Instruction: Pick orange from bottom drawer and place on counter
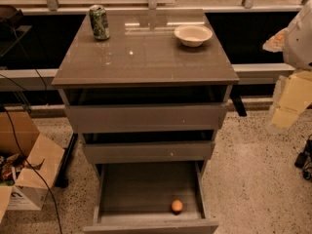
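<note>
Orange (177, 206) in open bottom drawer (136, 189), front-right corner. Drawer sits below table (146, 57). On table: can (99, 22) back-left, bowl (193, 34) back-right. Tool (291, 101) right of table, apart from it; wide open.

Dim, counter (146, 60) glare; tool (288, 104) perhaps far right

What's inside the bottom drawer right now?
The orange lies front-right in the bottom drawer, whose rear is covered by the drawer above. The gripper is right of the counter.
</note>
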You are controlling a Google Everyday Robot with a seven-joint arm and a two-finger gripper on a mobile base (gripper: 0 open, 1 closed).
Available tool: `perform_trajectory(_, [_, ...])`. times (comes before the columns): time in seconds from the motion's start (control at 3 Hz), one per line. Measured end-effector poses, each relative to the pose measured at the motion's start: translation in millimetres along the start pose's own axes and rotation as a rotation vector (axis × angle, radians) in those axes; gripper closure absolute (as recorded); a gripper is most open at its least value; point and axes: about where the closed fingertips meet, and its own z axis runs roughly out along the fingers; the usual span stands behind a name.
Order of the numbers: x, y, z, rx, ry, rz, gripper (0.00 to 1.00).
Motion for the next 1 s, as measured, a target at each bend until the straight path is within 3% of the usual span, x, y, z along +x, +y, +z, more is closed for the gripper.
perform_trajectory(0.33, [0,0,0,0.000,0.000,0.000,0.00])
perform_trajectory(1.0, [-15,36,39,-0.044,-0.134,0.137,0.00])
